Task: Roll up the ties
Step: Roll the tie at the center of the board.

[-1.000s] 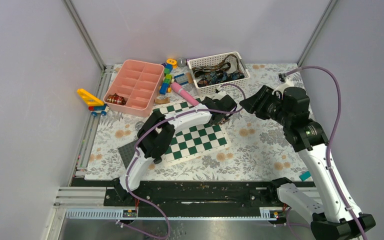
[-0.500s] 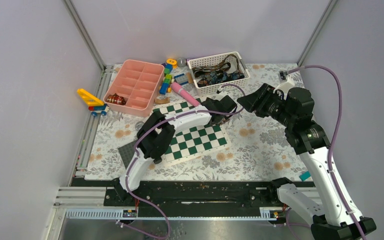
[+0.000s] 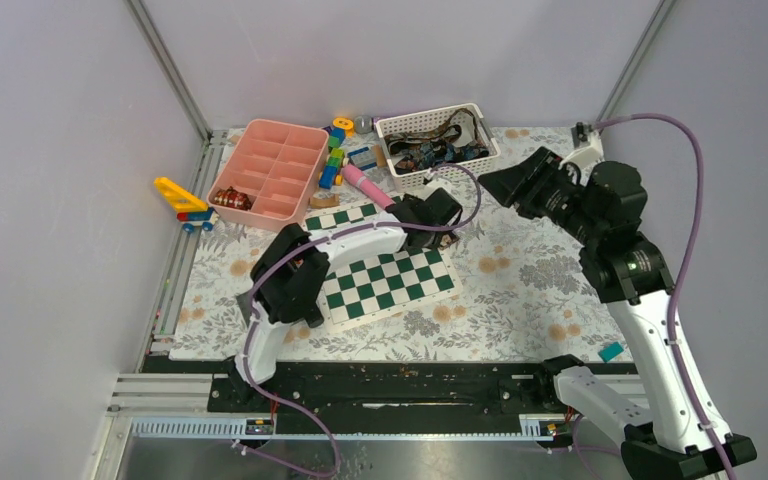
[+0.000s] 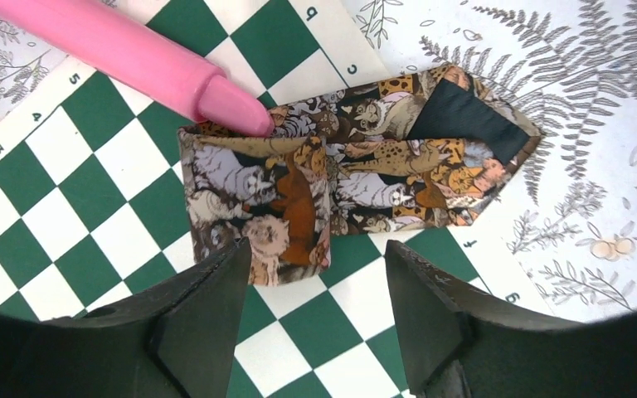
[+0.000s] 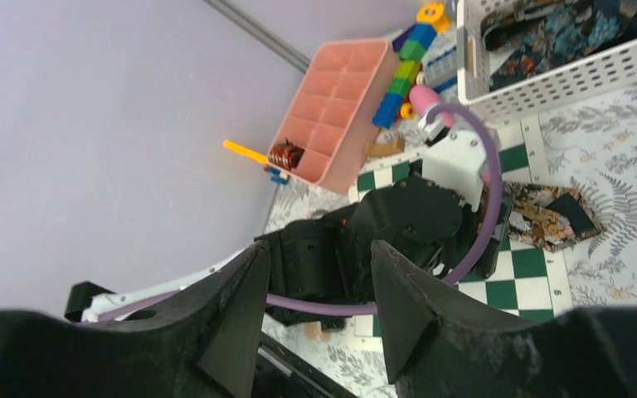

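Chessboard (image 3: 390,283), green and white, is flat on the floral table (image 3: 520,300).

left hand (image 4: 311,319): low over the board's far right corner. I see its fingers (image 4: 207,323) a fair way apart with nothing between them.

tie (image 4: 340,178), brown cat print: it lies just beyond those fingertips, folded over itself. The squared fold rests on the board, and the pointed end with its black lining rests on the cloth. My overhead camera barely shows it, because the left wrist covers that spot. The left wrist view gives it to me whole, and the right wrist view catches only the pointed end past the left arm.

pink cylinder (image 4: 124,54): it lies on the board, and its rounded tip meets the far edge of the fold.

right hand (image 5: 311,307): raised to the right of the tie and well apart from it, aimed at the left arm. Its fingers are spread and empty.

pink tray (image 3: 270,165): at the far left, divided into compartments. I count one small patterned coil (image 3: 230,199), in the near left corner compartment.

toy blocks (image 3: 333,160): between the tray and the basket.

white basket (image 5: 572,75): at the far centre, holding more ties (image 5: 564,29), dark and blue-patterned, heaped loose.
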{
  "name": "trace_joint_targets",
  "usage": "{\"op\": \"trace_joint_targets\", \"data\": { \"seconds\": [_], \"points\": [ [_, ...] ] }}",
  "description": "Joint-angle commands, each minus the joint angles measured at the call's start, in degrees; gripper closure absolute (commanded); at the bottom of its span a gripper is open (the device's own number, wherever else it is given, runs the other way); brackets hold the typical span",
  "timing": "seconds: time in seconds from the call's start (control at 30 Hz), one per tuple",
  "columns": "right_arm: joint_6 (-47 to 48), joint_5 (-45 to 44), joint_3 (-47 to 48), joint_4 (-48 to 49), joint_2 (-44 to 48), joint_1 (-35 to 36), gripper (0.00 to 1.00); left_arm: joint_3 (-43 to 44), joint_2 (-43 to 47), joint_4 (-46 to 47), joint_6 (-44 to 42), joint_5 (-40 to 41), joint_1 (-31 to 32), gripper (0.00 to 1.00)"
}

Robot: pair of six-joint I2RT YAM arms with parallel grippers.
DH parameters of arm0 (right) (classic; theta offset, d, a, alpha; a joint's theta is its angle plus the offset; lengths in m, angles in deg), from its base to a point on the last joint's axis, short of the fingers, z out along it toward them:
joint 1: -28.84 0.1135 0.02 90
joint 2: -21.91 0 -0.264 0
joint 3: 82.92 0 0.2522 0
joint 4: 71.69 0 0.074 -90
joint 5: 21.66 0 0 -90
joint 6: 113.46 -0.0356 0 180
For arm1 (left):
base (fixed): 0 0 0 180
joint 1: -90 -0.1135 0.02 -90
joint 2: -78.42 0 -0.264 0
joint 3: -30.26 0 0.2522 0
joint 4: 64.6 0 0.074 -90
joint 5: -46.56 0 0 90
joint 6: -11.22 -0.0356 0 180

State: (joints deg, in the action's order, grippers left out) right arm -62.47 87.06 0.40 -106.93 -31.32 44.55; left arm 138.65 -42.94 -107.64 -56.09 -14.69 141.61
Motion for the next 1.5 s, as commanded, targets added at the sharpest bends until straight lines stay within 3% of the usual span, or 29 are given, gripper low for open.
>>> {"op": "trace_joint_targets", "data": {
  "seconds": [0.0,0.2,0.4,0.6,0.73,1.03,1.2,1.47],
  "points": [
    [-3.88,-6.03,4.22,1.67,1.77,-0.28,0.44,-2.43,8.29,5.49,0.44,-1.88,-0.09,0.37],
    [-5.81,-16.55,3.71,-3.33,1.61,-0.32,0.44,-8.10,16.14,9.95,0.43,-2.21,-0.67,0.35],
    [-7.31,-15.87,-1.67,-0.61,-2.08,-0.32,0.46,-20.26,27.55,16.47,4.13,-7.91,-6.55,0.35],
    [-1.81,-3.94,-1.03,3.06,-18.95,2.31,0.48,-35.50,35.81,31.15,10.75,-21.63,-18.17,0.34],
    [1.09,-3.57,0.89,5.31,-28.96,8.35,0.51,-43.31,37.61,41.18,13.61,-28.22,-22.15,0.33],
    [-0.93,-2.38,3.58,10.26,-46.20,12.64,0.63,-47.64,35.81,49.61,16.47,-31.93,-23.99,0.31],
    [0.00,-3.30,7.03,9.51,-50.45,13.10,0.69,-47.30,33.40,50.33,16.76,-33.04,-24.46,0.31],
    [0.68,-2.71,9.14,7.37,-53.42,13.22,0.71,-46.30,30.07,50.38,16.11,-34.80,-24.46,0.33]
  ]
}}
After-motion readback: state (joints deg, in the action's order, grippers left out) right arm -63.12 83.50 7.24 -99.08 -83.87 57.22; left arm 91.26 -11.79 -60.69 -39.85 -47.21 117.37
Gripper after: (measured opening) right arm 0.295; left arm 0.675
